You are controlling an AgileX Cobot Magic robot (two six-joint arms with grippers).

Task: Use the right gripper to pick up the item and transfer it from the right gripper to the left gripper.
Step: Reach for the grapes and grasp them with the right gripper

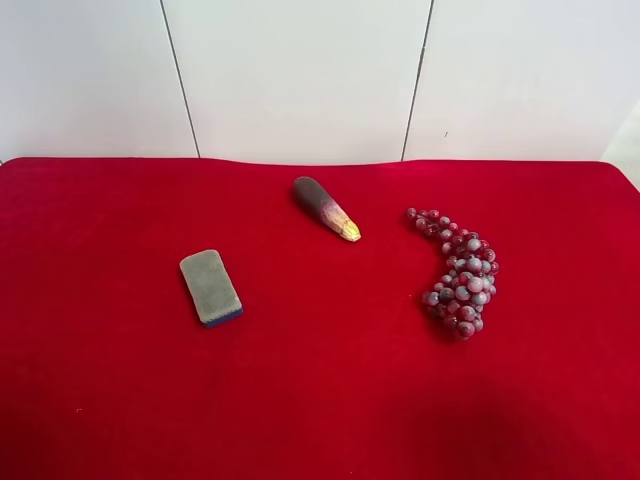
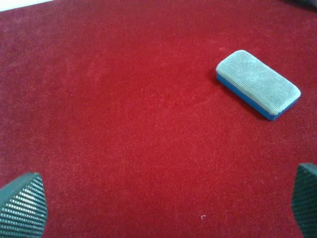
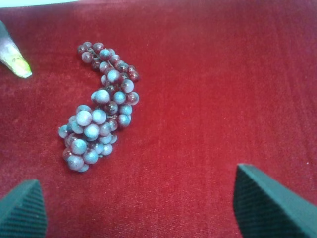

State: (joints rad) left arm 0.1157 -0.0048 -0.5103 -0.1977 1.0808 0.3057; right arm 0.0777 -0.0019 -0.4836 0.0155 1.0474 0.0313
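Note:
The item, a curved bunch of red and whitish-pink grapes [image 1: 458, 272], lies on the red cloth at the exterior high view's right. Neither arm shows in that view. In the right wrist view the grapes [image 3: 101, 116] lie ahead of my right gripper [image 3: 136, 174], which hangs above the cloth. Its two ribbed fingers [image 3: 22, 210] stand apart with nothing between them. My left gripper [image 2: 168, 171] is open wide over bare cloth, its dark ribbed pads [image 2: 22, 206] at the frame's corners and nothing held.
A grey sponge with a blue base [image 1: 210, 287] [image 2: 257, 83] lies at the exterior high view's left. A dark purple tapered piece with a yellow tip [image 1: 325, 207] [image 3: 12, 57] lies near the middle back. A white panelled wall [image 1: 300, 75] stands behind the table.

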